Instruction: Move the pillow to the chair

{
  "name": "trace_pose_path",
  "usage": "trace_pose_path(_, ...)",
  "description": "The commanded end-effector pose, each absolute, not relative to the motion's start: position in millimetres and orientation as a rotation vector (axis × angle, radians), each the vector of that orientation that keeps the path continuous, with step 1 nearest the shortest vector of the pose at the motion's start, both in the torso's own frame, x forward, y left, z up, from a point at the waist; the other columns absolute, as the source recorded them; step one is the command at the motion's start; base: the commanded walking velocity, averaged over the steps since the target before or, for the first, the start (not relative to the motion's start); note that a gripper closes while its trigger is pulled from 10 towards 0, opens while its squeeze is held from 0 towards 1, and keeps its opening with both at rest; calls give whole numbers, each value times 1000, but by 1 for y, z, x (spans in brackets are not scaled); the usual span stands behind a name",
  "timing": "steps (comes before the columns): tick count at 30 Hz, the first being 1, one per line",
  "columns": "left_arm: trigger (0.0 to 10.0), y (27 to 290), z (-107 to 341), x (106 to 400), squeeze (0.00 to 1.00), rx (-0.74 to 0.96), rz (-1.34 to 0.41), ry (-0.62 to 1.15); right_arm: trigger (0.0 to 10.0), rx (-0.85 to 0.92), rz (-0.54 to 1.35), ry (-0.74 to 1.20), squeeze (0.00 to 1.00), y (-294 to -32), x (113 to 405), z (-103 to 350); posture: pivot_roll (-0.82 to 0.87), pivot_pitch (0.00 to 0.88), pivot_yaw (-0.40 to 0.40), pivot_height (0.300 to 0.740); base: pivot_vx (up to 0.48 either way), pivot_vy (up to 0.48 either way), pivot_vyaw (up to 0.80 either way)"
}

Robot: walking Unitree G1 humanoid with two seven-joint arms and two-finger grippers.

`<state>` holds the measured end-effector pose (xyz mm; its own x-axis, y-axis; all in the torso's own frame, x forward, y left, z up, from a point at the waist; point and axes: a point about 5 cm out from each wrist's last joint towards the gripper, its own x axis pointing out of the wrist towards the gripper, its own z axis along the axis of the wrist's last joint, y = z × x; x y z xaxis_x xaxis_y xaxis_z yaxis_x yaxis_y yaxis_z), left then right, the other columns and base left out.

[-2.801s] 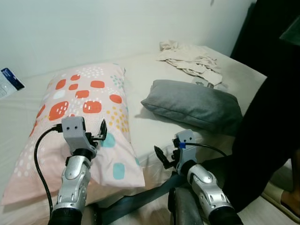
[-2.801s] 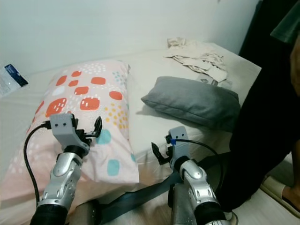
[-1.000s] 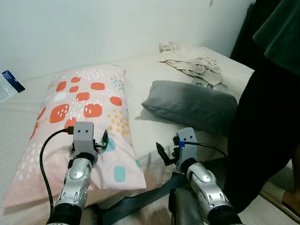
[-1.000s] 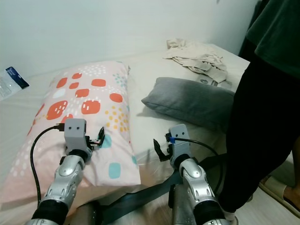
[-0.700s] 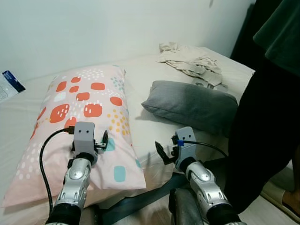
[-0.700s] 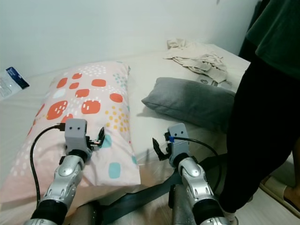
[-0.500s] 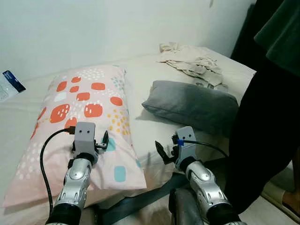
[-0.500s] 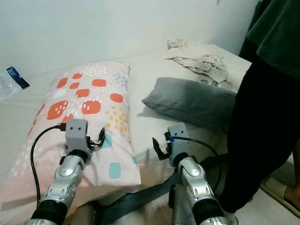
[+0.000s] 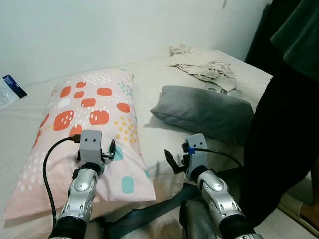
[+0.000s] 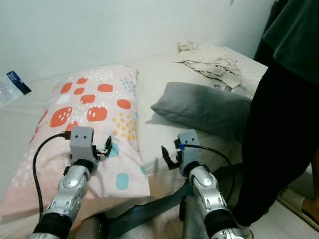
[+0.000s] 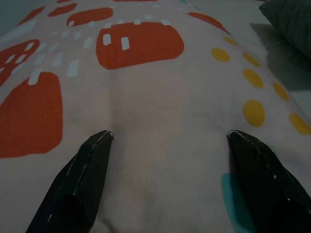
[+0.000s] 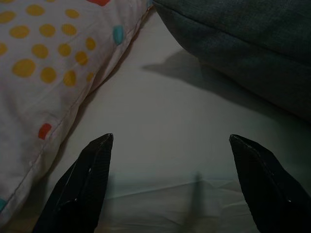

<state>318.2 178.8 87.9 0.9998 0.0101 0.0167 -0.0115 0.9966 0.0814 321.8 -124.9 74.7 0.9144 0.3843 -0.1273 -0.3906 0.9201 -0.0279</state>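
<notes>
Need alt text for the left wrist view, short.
The left end effector, fingers spread wide, hovers just above a pink patterned pillow with orange blocks and yellow dots. A grey pillow edges in at one corner.

Our left arm covers part of the patterned pillow (image 9: 89,109) just behind the left gripper (image 9: 107,149), hiding that patch of fabric. To the right of our right gripper (image 9: 172,163), a person (image 9: 284,129) in dark clothes is cut off by the frame's top and side, and blocks the gray pillow's (image 9: 204,110) far end. Beyond and left of the left gripper, a blue packet (image 9: 10,87) is cropped at the edge, its print too small to read.
</notes>
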Motion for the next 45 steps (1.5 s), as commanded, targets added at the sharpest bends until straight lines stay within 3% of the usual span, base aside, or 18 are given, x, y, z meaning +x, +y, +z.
trace_pose_path(1,10000,182,76,313,0,109,10,39,10000,-57,404,129,0,-125,320,71,-51,88,-28,556,0,0,0)
trace_pose_path(45,10000,178,65,309,0,159,1,78,10000,-85,422,131,0,-126,325,75,-67,70,-49,556,0,0,0)
